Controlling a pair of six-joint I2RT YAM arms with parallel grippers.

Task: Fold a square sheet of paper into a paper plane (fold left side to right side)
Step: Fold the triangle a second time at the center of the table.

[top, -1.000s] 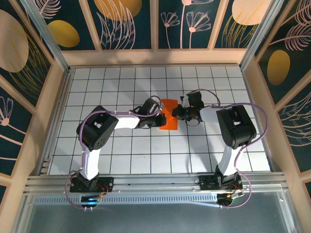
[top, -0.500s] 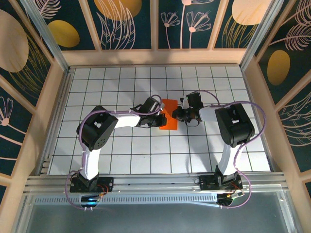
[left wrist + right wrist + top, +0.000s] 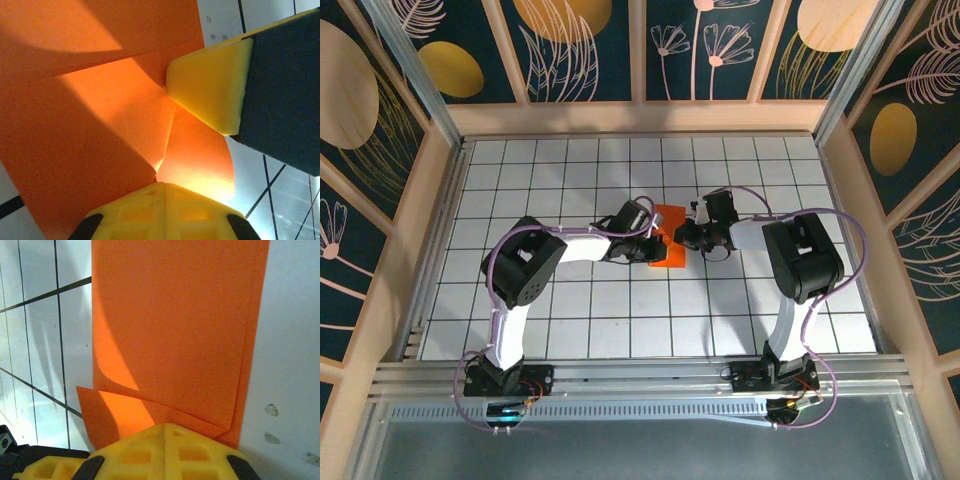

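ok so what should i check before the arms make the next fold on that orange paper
1. Paper lying on the table between both grippers: ok.
2. Left gripper shut, tip over the paper: ok.
3. Right gripper shut, tip over the paper: ok.
4. Folded layers lined up: not ok, in the right wrist view a strip of the lower layer shows past the top layer's edge.
5. Creases pressed flat: cannot tell, flaps look raised in the left wrist view.
6. Grippers actually pressing the paper: cannot tell.
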